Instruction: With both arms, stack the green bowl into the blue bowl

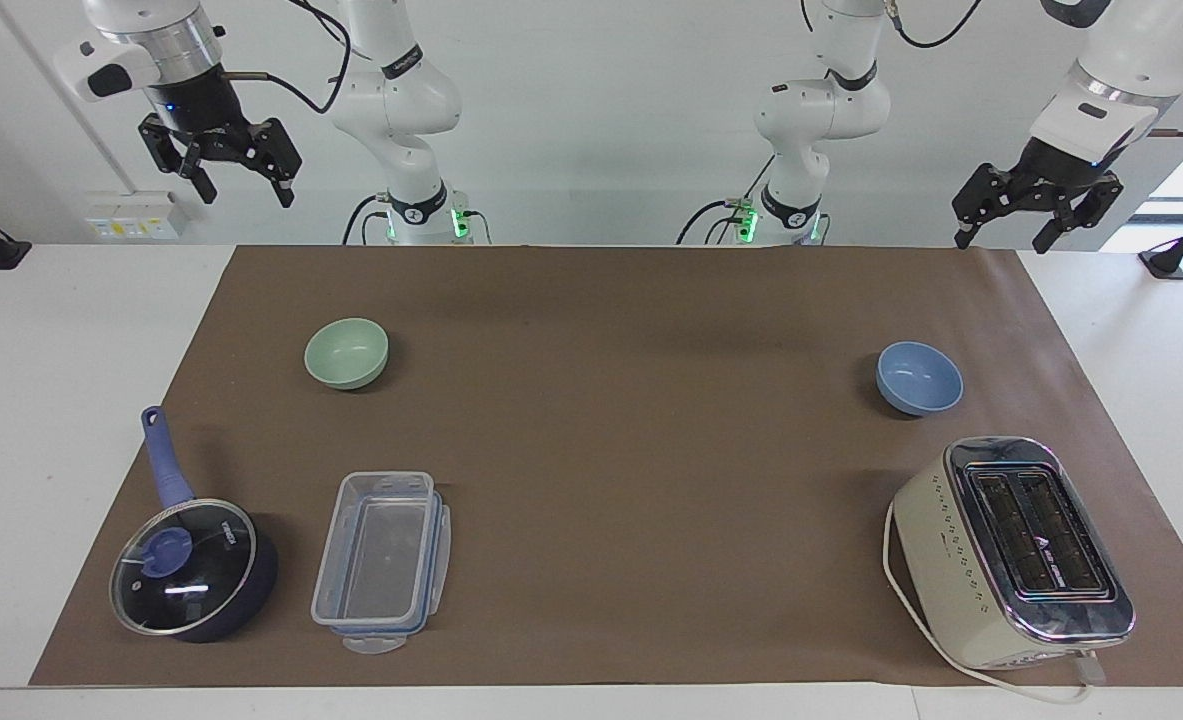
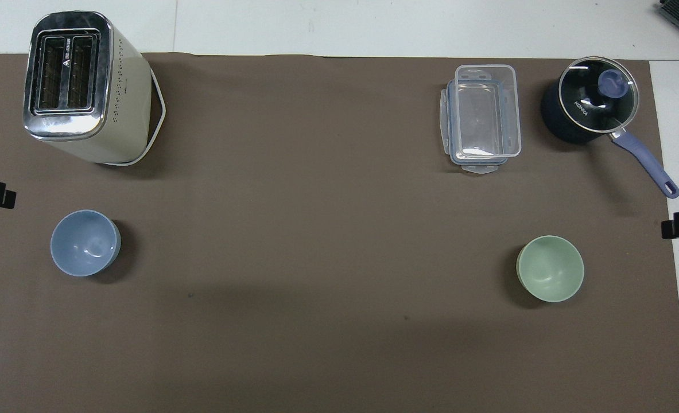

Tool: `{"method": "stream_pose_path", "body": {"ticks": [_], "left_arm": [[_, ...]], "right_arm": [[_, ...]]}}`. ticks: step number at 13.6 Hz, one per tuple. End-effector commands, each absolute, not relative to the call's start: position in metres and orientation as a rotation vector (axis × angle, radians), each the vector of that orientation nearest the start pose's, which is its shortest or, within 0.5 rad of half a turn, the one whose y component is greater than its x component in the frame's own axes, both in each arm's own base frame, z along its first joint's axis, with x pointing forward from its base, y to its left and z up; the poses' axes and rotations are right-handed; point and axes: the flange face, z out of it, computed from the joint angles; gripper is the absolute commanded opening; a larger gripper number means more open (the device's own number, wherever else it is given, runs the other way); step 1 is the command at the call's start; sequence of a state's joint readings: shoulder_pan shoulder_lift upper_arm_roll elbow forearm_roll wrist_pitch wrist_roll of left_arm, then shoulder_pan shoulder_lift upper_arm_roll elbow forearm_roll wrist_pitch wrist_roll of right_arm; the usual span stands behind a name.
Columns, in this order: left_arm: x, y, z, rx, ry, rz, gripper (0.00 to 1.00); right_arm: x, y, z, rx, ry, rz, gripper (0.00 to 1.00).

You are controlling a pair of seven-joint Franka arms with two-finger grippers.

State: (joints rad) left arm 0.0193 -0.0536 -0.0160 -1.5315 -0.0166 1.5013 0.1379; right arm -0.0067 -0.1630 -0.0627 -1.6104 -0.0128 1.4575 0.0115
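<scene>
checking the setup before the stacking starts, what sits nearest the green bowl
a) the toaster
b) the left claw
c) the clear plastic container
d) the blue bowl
c: the green bowl stands toward the right arm's end of the table, with the clear plastic container closest to it, a little farther from the robots; the toaster and blue bowl are at the left arm's end.

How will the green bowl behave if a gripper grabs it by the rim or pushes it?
The green bowl looks rigid and probably light, so a rim pinch should lift it. Its smooth matte wall might slip a little. The base looks narrower than the rim, so a push high up could tip it; low down, it likely slides on the brown mat.
</scene>
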Motion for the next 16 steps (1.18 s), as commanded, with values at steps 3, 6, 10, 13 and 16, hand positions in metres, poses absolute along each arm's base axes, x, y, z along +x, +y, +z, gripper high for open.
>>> {"method": "stream_pose_path", "body": {"ticks": [3,6,10,13,16], "left_arm": [[0.5248,-0.001,0.6691,-3.137,0.213,-0.041,1.0],[0.5252,-0.001,0.6687,-3.137,0.21,-0.044,1.0],[0.5254,-0.0013,0.6686,-3.138,0.22,-0.051,1.0],[0.5255,0.0012,0.6687,-3.137,0.22,-0.054,1.0],[0.5257,0.0052,0.6682,-3.138,0.215,-0.054,1.0]], "right_arm": [[0.4805,-0.0408,0.6809,-3.136,0.14,-0.016,1.0],[0.4805,-0.0416,0.6809,-3.136,0.142,-0.016,1.0],[0.4805,-0.0416,0.6809,-3.136,0.142,-0.016,1.0],[0.4805,-0.0417,0.6809,-3.138,0.142,-0.016,1.0],[0.4805,-0.0416,0.6809,-3.136,0.142,-0.016,1.0]]}}
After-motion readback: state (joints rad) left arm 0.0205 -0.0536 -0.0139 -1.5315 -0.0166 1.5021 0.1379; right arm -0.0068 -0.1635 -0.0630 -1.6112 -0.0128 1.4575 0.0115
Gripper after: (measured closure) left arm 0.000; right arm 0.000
